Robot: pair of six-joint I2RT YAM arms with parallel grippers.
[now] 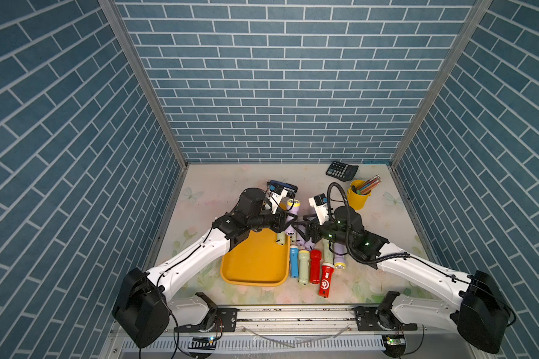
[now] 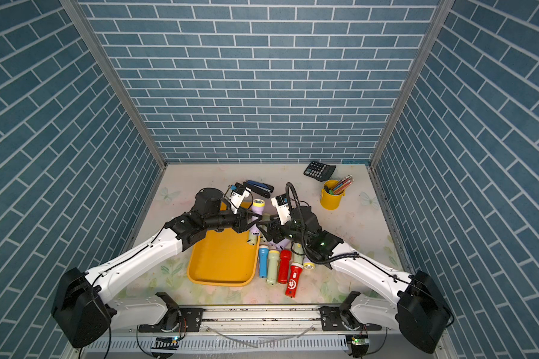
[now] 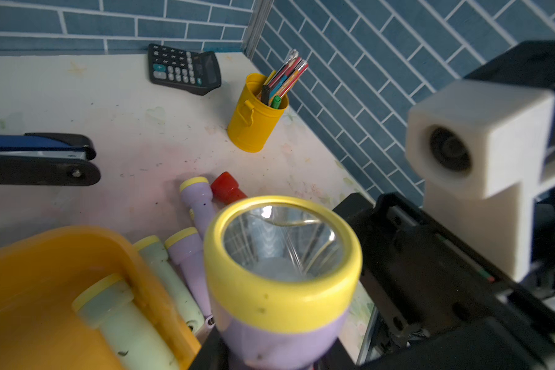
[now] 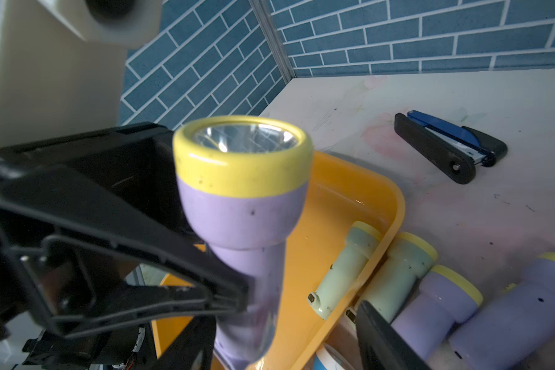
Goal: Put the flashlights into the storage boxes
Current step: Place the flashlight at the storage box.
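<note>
Lilac flashlight [image 3: 279, 288], yellow-headed, fills the left wrist view with its lens toward the camera. In both top views it stands tilted above the far corner of the yellow-orange tray [image 1: 255, 264], on the side toward the right arm, its head pointing away from the tray's near rim. The left gripper [image 1: 288, 221] is clenched on the barrel below the head. In the right wrist view, 1 of its black fingers [image 4: 231, 298] presses against the barrel.

The right gripper [image 1: 302, 229] sits just beside that same corner of the tray with its jaws parted. The lilac flashlight's tail end hangs between them, and the finger [image 4: 382, 336] on the side away from the tray stands apart from the barrel, so it grasps nothing. Whether its other finger touches the tail I cannot tell.

Inside the tray, 1 pale green flashlight [image 1: 281, 239] lies against the rim at that corner. Outside the tray, along the rim toward the right arm, a blue flashlight [image 1: 294, 261], a second pale green flashlight [image 1: 303, 267], a red flashlight [image 1: 315, 265] and a stickered red flashlight [image 1: 325, 279] lie on the worktop [image 1: 218, 186]. More lilac flashlights [image 4: 436, 307] crowd beside the right gripper. Beyond the tray's far rim lies a stapler [image 1: 282, 186], and farther off are a calculator [image 1: 342, 170] and a yellow pencil cup [image 1: 359, 195].
</note>
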